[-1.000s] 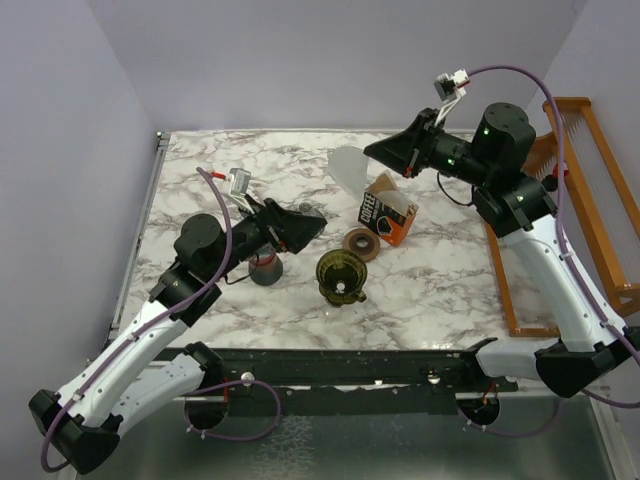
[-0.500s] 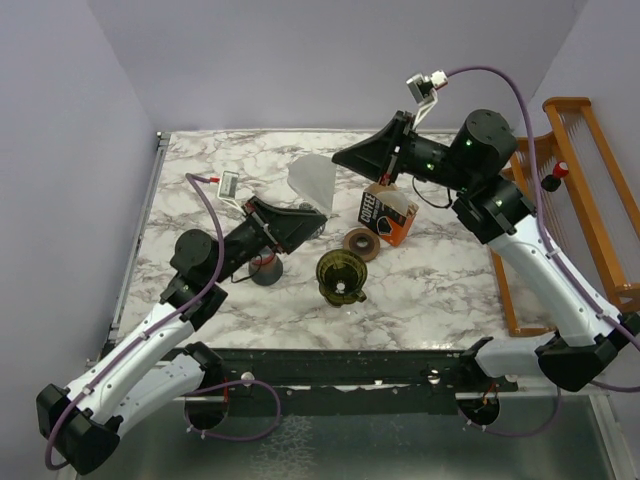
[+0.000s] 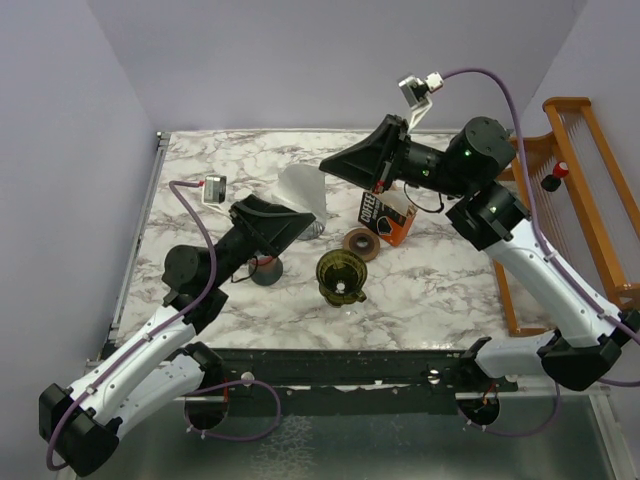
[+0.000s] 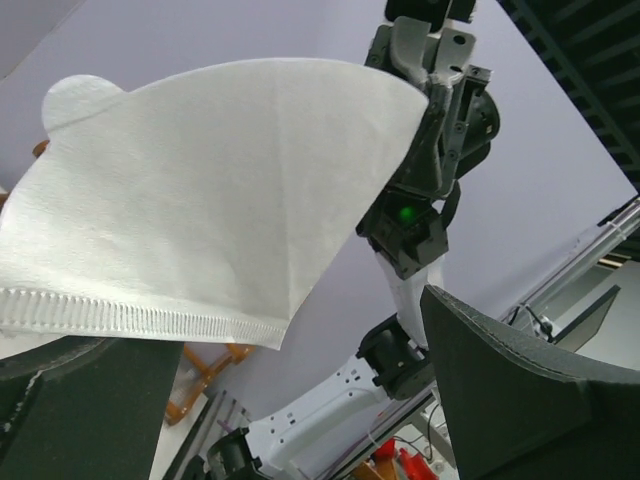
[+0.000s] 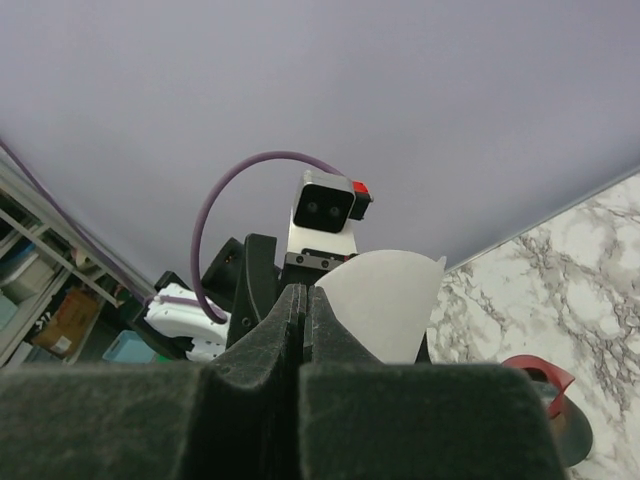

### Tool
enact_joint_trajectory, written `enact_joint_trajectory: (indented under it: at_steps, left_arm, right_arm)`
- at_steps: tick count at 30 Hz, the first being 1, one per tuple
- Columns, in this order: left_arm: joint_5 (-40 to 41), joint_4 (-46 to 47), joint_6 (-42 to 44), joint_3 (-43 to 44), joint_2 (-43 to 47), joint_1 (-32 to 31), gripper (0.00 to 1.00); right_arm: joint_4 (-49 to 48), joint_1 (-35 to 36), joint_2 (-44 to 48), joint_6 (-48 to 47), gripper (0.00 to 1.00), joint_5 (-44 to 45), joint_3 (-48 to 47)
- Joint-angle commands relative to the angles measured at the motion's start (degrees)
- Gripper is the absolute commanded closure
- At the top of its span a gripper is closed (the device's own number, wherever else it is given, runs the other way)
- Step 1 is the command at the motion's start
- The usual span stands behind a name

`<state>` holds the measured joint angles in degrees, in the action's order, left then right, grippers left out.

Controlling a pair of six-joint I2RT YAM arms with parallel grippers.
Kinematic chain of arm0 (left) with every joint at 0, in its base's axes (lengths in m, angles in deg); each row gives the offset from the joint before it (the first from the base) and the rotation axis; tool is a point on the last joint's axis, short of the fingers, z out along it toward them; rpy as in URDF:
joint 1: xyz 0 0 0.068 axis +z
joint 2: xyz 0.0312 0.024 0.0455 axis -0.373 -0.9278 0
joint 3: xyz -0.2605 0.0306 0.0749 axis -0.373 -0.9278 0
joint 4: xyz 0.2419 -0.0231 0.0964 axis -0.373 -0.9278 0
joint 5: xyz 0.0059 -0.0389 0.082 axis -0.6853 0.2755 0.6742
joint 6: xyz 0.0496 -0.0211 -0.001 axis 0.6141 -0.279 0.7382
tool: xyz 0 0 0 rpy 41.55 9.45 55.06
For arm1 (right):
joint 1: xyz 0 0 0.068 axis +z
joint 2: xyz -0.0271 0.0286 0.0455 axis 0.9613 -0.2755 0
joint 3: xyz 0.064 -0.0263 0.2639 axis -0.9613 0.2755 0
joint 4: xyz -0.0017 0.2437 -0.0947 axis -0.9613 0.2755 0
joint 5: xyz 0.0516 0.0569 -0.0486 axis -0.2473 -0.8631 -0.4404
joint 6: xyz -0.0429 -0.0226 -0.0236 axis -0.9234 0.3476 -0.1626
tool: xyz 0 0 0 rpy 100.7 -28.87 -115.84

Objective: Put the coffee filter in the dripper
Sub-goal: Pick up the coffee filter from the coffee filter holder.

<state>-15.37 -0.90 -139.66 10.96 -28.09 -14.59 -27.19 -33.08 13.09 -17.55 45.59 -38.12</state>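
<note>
- Right wrist view: my right gripper [image 5: 303, 312] has both fingers pressed together on one edge of the coffee filter [image 5: 385, 298], which hangs in the air above the table [image 3: 200, 170].
- My left gripper [image 3: 312, 224] has its fingers spread apart just beneath the filter's crimped seam. I cannot tell whether they touch it.
- Handling estimate: thin paper, very light, limp and easily creased. Take it by the rim or seam with little force.
- The dripper [image 3: 341, 275] stands on the table, apart from the filter.
- Count: one filter, one dripper, one carton [image 3: 385, 215], two grippers.
</note>
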Motion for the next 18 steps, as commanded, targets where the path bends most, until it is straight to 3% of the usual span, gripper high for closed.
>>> enact_joint_trajectory:
  at_steps: [1,9,14,18]
  left_arm:
    - [0.2,6.4,-2.1,-0.4,0.4,0.1,0.06]
    - [-0.4,7.1,-2.3,-0.5,0.5,0.1,0.35]
    - [-1.0,7.3,-2.0,-0.3,0.3,0.1,0.63]
    - [-1.2,7.2,-1.9,-0.6,0.2,0.1,0.91]
  right_arm:
    - [-3.1,0.4,2.6,1.6,0.99,1.2,2.1]
    - [-2.2,0.4,5.6,0.9,0.99,4.1,5.0]
    - [-1.5,0.4,6.5,0.7,0.99,4.6,5.9]
    - [-1.0,0.4,7.6,-0.2,0.99,5.6,7.0]
